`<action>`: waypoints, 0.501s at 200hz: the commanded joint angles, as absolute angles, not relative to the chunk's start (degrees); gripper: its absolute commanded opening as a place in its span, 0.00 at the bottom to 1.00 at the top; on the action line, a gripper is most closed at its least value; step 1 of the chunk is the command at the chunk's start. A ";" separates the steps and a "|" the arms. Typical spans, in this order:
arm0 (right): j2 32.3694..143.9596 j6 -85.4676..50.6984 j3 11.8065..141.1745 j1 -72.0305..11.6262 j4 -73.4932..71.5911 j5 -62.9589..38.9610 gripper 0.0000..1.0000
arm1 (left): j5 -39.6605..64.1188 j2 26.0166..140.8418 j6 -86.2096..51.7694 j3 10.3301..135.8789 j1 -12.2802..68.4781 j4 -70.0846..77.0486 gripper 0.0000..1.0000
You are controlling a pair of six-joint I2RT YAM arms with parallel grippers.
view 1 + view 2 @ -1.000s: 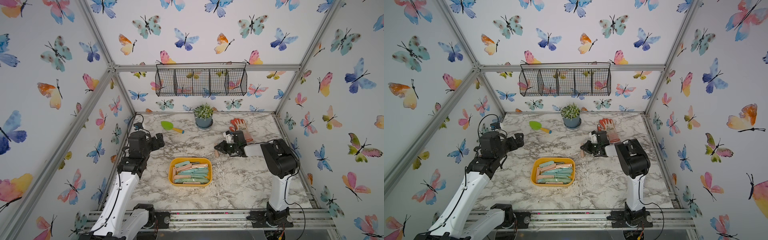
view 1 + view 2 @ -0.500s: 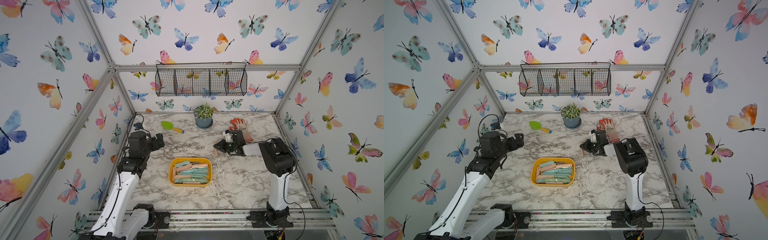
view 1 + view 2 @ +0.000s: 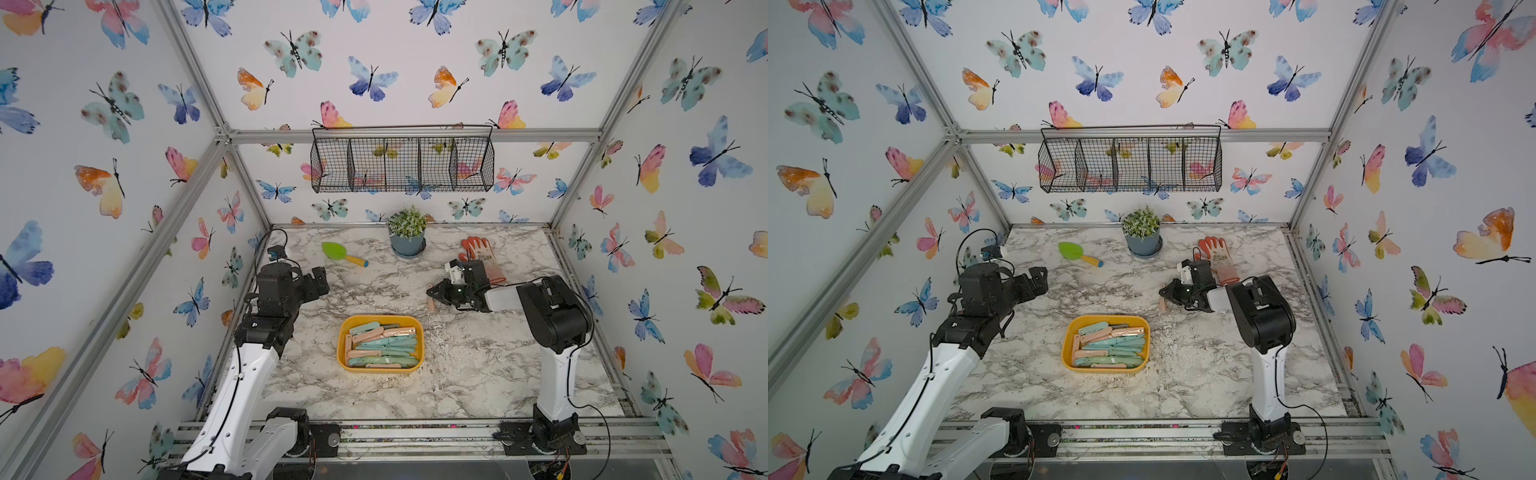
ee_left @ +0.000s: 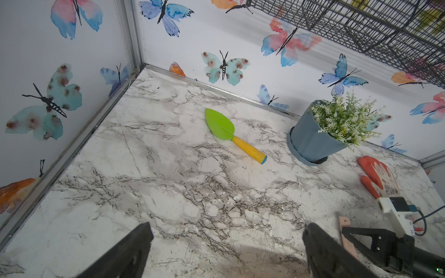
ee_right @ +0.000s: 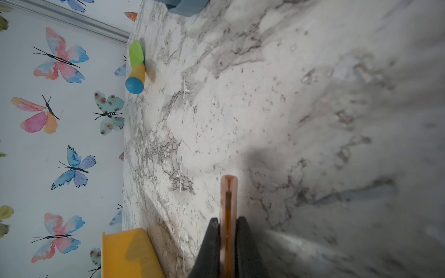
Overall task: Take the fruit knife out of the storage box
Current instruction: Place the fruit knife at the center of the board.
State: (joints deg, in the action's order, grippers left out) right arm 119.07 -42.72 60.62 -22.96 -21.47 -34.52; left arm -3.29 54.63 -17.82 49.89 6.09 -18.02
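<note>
Marble tabletop [image 3: 478,374] fills the lower half of both top views, closed in by butterfly-papered walls. Nearest the camera, just below frame centre, sits the storage box [image 3: 341,337], its yellow rim around a heap of folded pink and teal knives [image 3: 384,347] lying flat inside.

Up and to the right of it, clear of the rim, the right gripper [image 3: 433,294] pinches one pink fruit knife [image 3: 431,305]. The right wrist view shows the black fingers [image 5: 209,240] pressed against both flat sides of the folded handle. Its free end pokes out over bare marble, and a corner of the box shows at the lower left of that frame. So this knife is out of the box and low over the table beside it. Whether its end touches the marble I cannot tell.

At the left middle of the top views the left gripper [image 3: 319,282] hovers with nothing in it, jaws spread wide over bare marble in the left wrist view.

Farther back lie a green trowel [image 3: 340,251], a potted plant [image 3: 407,239] and an orange glove [image 3: 482,249]. A wire basket [image 3: 401,166] hangs on the back wall.

The lift-out looks done. What seems left is setting the knife down and letting go. If every knife is meant, most remain in the box.
</note>
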 commanded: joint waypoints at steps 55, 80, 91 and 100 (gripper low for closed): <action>120.50 -43.90 61.63 -24.66 -21.47 -32.89 0.11 | -3.59 53.79 -17.50 49.31 6.31 -18.89 0.98; 120.00 -43.89 60.92 -24.61 -21.54 -32.20 0.12 | -3.52 53.88 -17.50 49.39 6.29 -18.90 0.98; 119.55 -43.99 60.47 -24.66 -21.65 -31.37 0.15 | -3.49 53.88 -17.49 49.35 6.32 -18.92 0.98; 119.30 -44.09 60.16 -24.62 -21.81 -30.97 0.18 | -3.51 53.80 -17.49 49.31 6.28 -18.91 0.98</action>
State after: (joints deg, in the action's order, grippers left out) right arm 120.01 -43.94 61.65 -24.69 -22.04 -33.82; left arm -3.29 54.63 -17.82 49.89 6.09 -18.06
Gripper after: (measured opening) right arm 0.152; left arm 0.985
